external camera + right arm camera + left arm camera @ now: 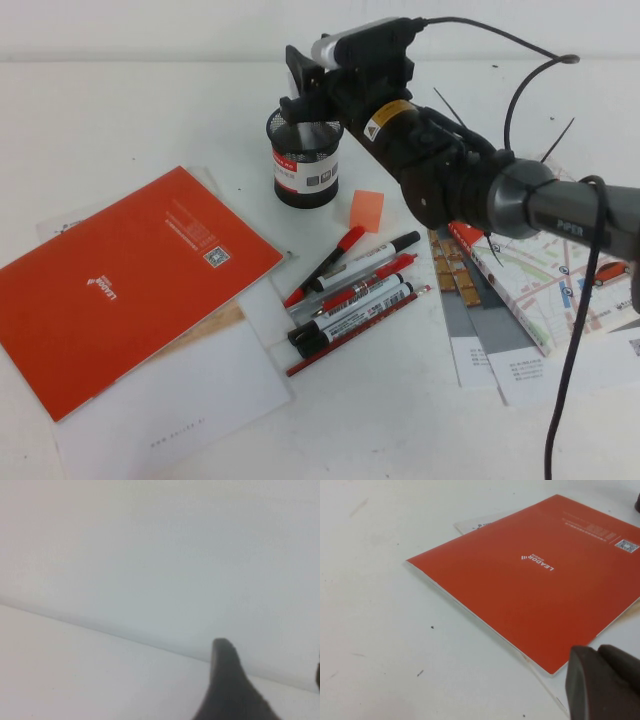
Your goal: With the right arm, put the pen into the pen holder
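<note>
The right hand (pixel 303 92) hangs directly above the open mouth of the pen holder (pixel 306 160), its fingers (pixel 226 680) spread with nothing between them. The pen holder stands upright on the bench (pixel 120 120), at 11 o'clock from the bunch of markers (pixel 352 295). The pen cannot be made out: none shows in the hand, and the holder's dark inside cannot be read. The left hand (pixel 602 687) hovers over the bench by one corner of the orange booklet (pixel 535 580); whether it is spread or pressed together cannot be told.
</note>
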Robot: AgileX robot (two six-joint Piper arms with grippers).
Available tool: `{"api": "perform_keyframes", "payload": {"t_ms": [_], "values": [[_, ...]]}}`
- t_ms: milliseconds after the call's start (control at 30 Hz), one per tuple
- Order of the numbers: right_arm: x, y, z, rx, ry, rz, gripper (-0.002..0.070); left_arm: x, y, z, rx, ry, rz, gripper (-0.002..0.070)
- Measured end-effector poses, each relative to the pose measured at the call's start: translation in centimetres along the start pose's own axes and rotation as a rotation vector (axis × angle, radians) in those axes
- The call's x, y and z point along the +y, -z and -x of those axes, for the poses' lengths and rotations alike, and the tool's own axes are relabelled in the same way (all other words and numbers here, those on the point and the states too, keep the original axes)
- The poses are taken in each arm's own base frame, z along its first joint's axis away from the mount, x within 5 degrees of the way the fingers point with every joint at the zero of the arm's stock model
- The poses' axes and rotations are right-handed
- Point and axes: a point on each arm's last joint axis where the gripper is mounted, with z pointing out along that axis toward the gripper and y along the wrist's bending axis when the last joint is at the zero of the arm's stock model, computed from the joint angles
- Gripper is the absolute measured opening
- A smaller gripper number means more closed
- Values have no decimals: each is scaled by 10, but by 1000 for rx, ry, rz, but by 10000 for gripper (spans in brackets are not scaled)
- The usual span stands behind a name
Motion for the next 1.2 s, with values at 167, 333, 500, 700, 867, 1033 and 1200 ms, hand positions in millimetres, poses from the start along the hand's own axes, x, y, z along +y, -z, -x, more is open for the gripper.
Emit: {"api": "perform_keyframes", "payload": {"t_ms": [167, 333, 500, 700, 867, 1033, 1200], "values": [[3, 12, 35, -32, 0, 2, 184, 0, 0, 0, 0, 0, 0, -4], [14, 51, 88, -65, -3, 17, 10, 0, 0, 0, 0, 0, 0, -4], [24, 115, 111, -35, -8, 35, -15, 0, 0, 0, 0, 0, 0, -4], [24, 202, 125, -17, -27, 30, -18, 0, 0, 0, 0, 0, 0, -4], [22, 255, 128, -31, -54, 16, -18, 0, 0, 0, 0, 0, 0, -4], [19, 284, 103, 38, -62, -12, -19, 0, 0, 0, 0, 0, 0, -4], [15, 309, 79, 92, 19, -40, -19, 0, 0, 0, 0, 0, 0, -4]]}}
